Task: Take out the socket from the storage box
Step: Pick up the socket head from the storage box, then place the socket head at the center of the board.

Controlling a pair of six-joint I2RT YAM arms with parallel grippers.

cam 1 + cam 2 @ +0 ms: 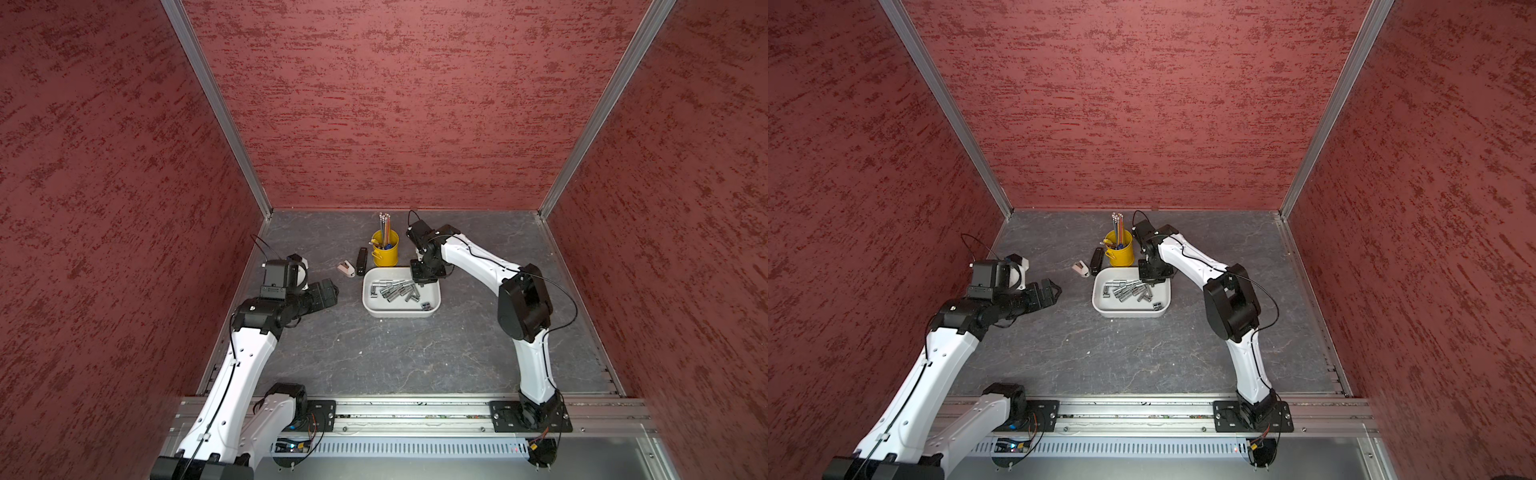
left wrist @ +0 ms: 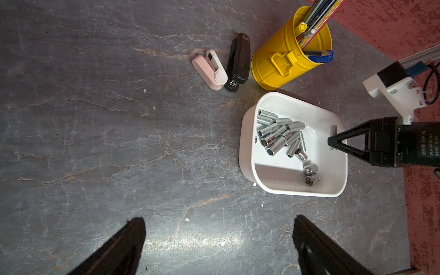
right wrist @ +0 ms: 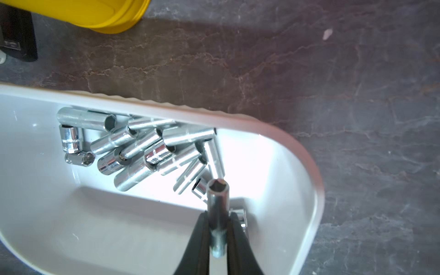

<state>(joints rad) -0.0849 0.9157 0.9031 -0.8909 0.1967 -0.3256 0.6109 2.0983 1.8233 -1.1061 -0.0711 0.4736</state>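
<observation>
Noting the grip: your right pincer (image 3: 218,213) is clamped on one slim socket (image 3: 216,200), with the jaws pinching it across its middle. That hold suits a thin, slick cylinder; a pinch near one end would likely let it pivot. The socket hangs over the far right part of the storage box (image 1: 399,314), not yet outside the rim. The remaining sockets (image 2: 278,135) lie heaped across the box's middle and left. Your left pincer (image 2: 219,220) stands wide apart and empty over bare counter (image 2: 119,142) left of the box, probably parked clear of the lift. A yellow cup (image 1: 385,249) sits just beyond the box; mind it on exit.
</observation>
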